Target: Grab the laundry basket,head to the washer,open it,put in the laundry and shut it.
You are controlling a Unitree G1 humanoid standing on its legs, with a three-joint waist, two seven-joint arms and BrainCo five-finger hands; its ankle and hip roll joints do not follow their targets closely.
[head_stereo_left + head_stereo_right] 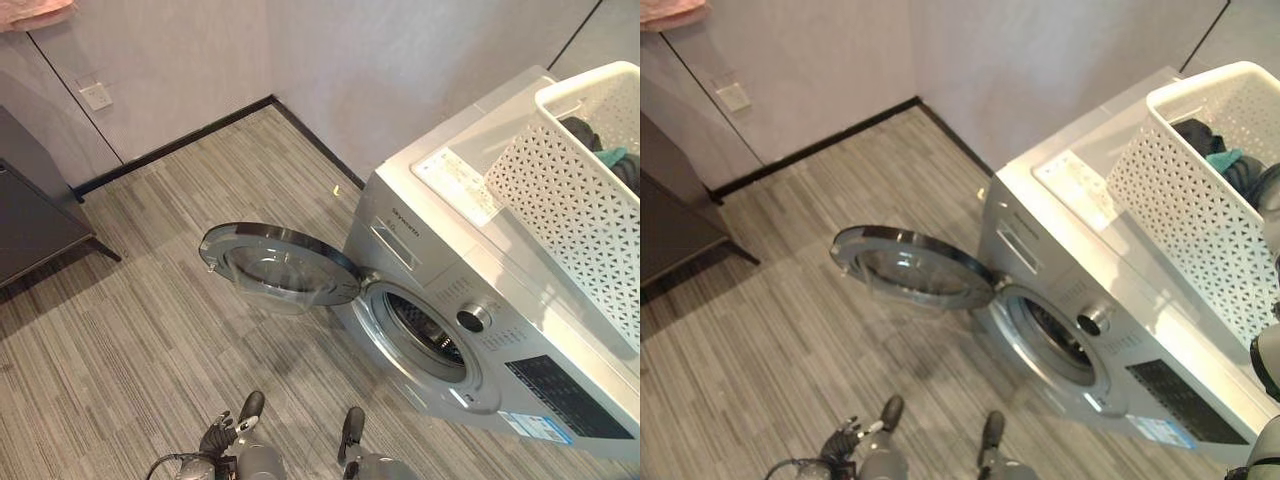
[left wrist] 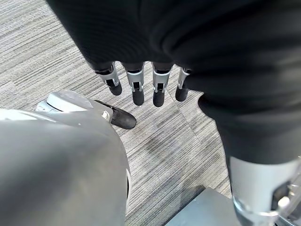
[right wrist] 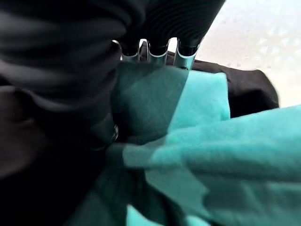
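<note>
The right hand (image 3: 155,28) is pressing into soft teal cloth (image 3: 211,141); its fingertips are buried, so their grip cannot be told. The left hand (image 2: 141,80) is hanging with straight fingers, empty, over striped grey carpet (image 2: 178,141). At the frame's right, a white perforated plastic basket (image 1: 570,200) is sitting atop the silver washer (image 1: 470,290), its round glass door (image 1: 280,265) standing open.

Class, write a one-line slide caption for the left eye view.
Silver front-loading washing machine with its round glass door swung open, white perforated plastic laundry basket of dark and teal clothes on top.

You see a washer (image 1: 500,300) with a smooth, satin silver casing; its open door (image 1: 280,265) has a glossy chrome-like rim around clear glass. On top, the laundry basket (image 1: 570,190) looks like matt white perforated plastic. Inside it you find soft, matt cloth, teal (image 3: 221,141) and black (image 3: 249,89). The floor (image 1: 150,330) is a rough, striped grey carpet weave. The wall (image 1: 400,60) looks smooth and matt.
</note>
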